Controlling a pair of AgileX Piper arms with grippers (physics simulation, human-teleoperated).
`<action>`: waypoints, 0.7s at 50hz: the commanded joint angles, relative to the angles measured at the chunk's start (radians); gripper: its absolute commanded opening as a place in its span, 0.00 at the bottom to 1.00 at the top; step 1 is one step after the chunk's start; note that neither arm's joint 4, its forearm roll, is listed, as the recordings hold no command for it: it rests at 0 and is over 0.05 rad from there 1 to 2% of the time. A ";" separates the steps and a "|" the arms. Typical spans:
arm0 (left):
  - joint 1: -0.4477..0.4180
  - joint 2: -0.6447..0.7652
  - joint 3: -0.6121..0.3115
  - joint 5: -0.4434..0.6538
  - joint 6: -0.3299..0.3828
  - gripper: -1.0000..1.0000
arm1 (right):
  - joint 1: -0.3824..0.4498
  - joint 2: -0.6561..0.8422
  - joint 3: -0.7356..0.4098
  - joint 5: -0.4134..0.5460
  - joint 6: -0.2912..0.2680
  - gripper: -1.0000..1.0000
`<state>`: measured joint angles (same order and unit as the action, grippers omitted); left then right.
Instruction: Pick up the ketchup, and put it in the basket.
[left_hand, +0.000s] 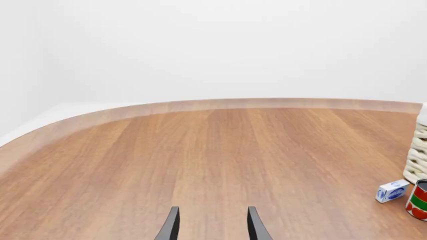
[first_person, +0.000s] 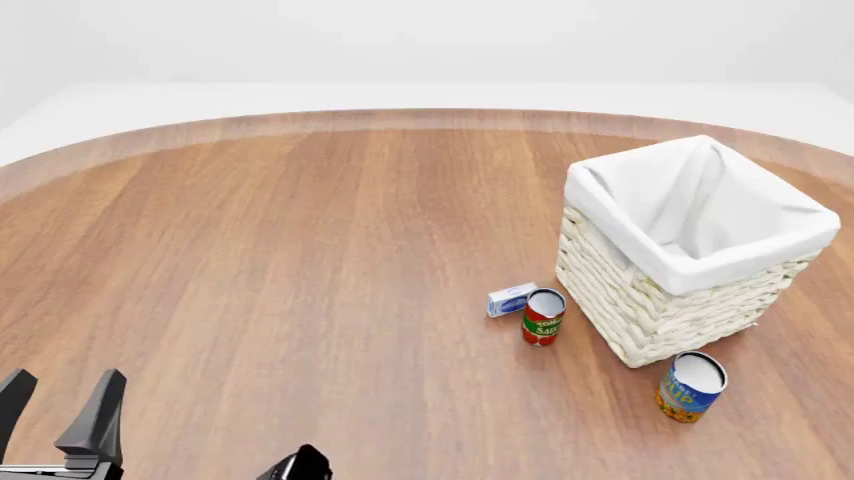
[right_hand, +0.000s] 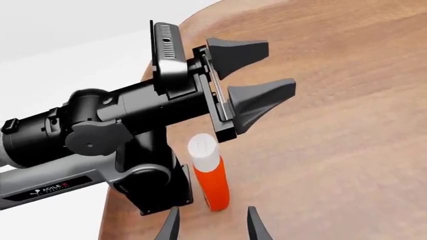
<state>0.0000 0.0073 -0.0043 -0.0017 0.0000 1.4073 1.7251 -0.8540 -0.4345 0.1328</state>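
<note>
Spread and empty, the left gripper (first_person: 60, 410) sits at the front view's seven o'clock corner. Right gripper (right_hand: 212, 225), its tips apart, hovers just short of the ketchup (right_hand: 211, 180) beside the left arm's base. Basket (first_person: 627, 300) stands at three o'clock on the surface (first_person: 294, 250).

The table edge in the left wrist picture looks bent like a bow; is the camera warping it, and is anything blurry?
In the front view the table edge curves too, so it may truly be round; all three views are sharp, evenly lit, with faint shadows by the basket.
</note>
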 joint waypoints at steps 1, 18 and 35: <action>0.000 0.000 0.000 0.000 0.000 1.00 | 0.009 0.016 -0.031 0.009 0.011 1.00; 0.000 0.000 0.000 0.000 0.000 1.00 | 0.031 0.026 -0.054 0.020 0.018 1.00; 0.000 0.000 0.000 0.000 0.000 1.00 | 0.035 0.049 -0.081 0.030 0.017 1.00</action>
<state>0.0000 0.0073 -0.0043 -0.0017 0.0000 1.4387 1.7584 -0.9178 -0.4102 0.1483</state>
